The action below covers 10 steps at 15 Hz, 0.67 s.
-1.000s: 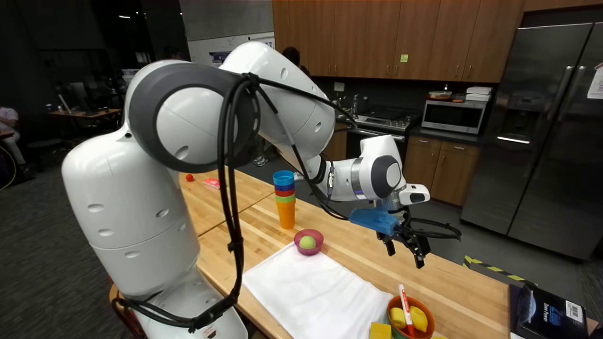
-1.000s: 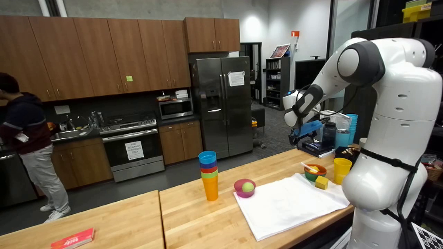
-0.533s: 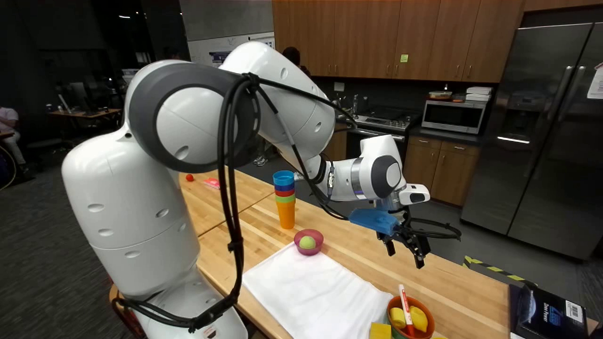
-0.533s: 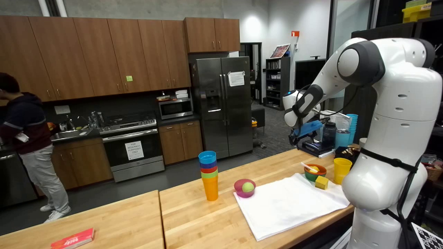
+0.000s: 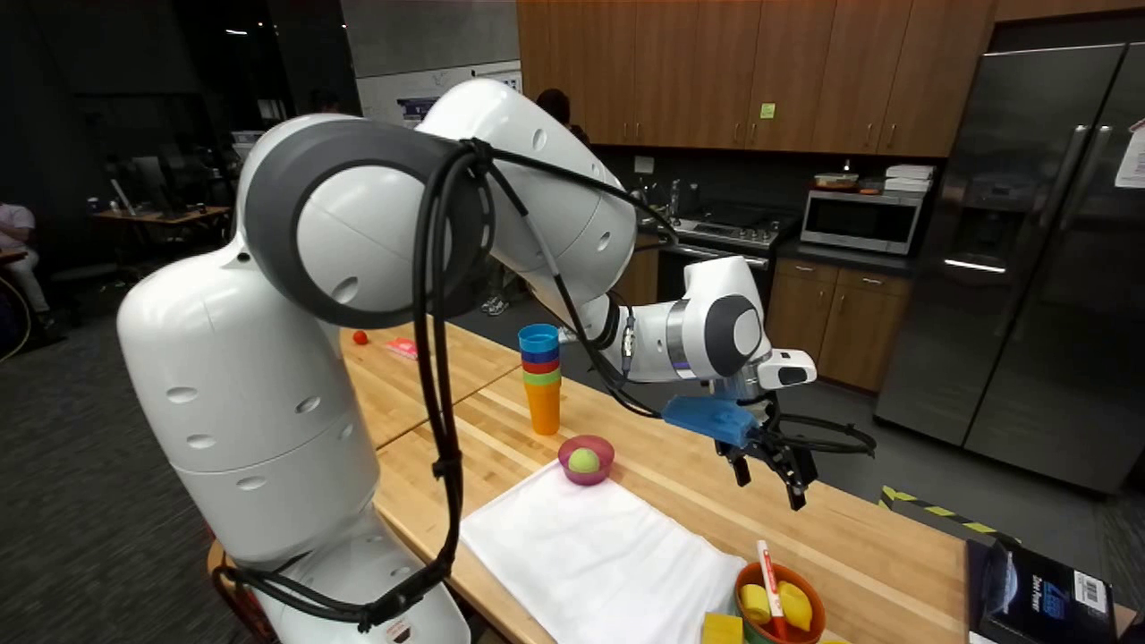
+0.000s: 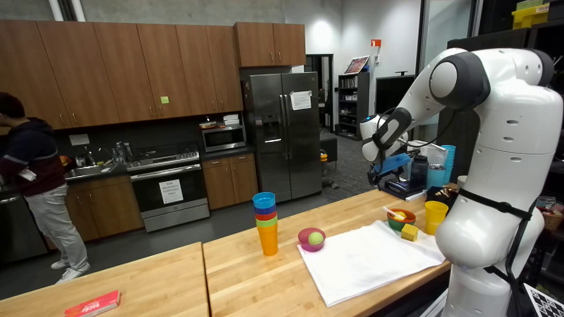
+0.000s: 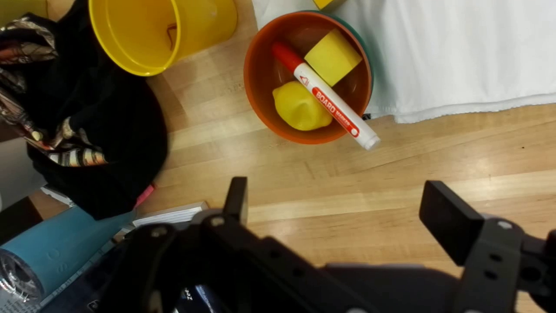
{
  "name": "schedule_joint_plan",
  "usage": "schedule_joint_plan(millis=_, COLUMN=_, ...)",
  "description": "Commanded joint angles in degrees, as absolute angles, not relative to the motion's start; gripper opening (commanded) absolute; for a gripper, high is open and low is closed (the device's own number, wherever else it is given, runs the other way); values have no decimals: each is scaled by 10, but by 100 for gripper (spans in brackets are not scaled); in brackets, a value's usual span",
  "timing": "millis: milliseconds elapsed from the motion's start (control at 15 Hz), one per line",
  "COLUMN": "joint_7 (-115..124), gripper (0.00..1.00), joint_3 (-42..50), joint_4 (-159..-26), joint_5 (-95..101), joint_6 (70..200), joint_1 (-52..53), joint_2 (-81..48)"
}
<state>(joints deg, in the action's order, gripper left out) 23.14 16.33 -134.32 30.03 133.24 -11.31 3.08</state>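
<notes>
White-and-red cylindrical plastic marker (image 7: pixel 325 96) is judged light, stiff and slippery, best gripped mid-barrel. Black two-fingered gripper (image 7: pixel 338 200) is spread wide, empty.

A bowl (image 6: pixel 398 224), orange above, green below, sits upright in from the far edge of the worktop (image 6: pixel 343 219) in both exterior views. Inside, a lemon (image 7: pixel 300 107) and a yellow block (image 7: pixel 333 57) flank a red-capped white marker (image 7: pixel 326 97) that juts over the rim.

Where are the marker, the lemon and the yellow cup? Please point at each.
Marker (image 7: pixel 326 98): wrist view, on its printed barrel.
Lemon (image 7: pixel 299 108): wrist view, on its peel.
Yellow cup (image 6: pixel 435 220): in an exterior view, on its outer wall.
</notes>
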Motion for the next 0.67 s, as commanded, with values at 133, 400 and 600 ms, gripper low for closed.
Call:
schedule_joint_plan(millis=133, joint_7=230, gripper=100, joint_3=150, joint_4=-1342, joint_5=299, joint_6=1331, joint_1=-126, joint_2=31)
schedule_joint_plan(millis=400, joint_7=232, gripper=100, joint_3=144, joint_4=-1341, joint_5=296, joint_6=1324, joint_1=-125, joint_2=28)
schedule_joint_plan(millis=600, joint_7=259, gripper=100, joint_3=143, joint_4=-1328, joint_5=291, joint_6=1291, joint_1=-127, joint_2=17)
